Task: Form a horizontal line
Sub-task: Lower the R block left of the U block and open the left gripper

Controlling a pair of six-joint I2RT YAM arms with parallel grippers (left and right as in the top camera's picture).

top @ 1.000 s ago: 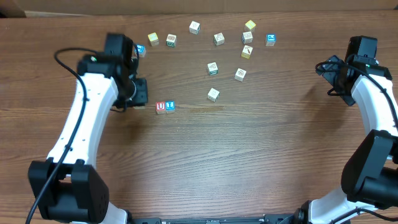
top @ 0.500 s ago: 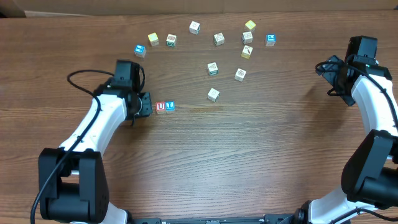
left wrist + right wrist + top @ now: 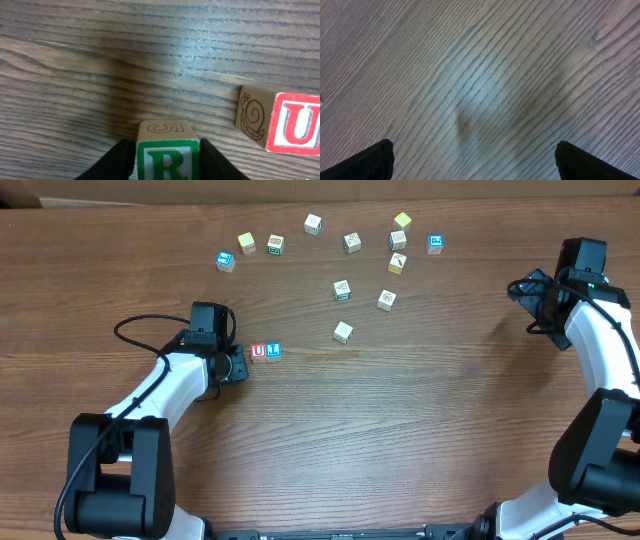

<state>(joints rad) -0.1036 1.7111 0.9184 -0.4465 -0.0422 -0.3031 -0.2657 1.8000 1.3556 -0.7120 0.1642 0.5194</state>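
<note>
Left wrist view has my left hand point(image 3: 167, 150) opening around the green R cube point(image 3: 168, 165) at lower centre, apart from the red U cube point(image 3: 295, 122) at right; releasing askew could leave a gap.

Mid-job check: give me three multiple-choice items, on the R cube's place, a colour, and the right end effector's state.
1. Where is the green R cube? A) out of view B) in the left end effector C) atop a stack
2. What colour is the letter on the U cube? A) yellow B) blue C) red
3. The right end effector is: A) open, empty B) shut on a cube C) shut, empty
1 B: it sits between the fingers. 2 C: red U, red border. 3 A: fingers wide apart, nothing between.
</note>
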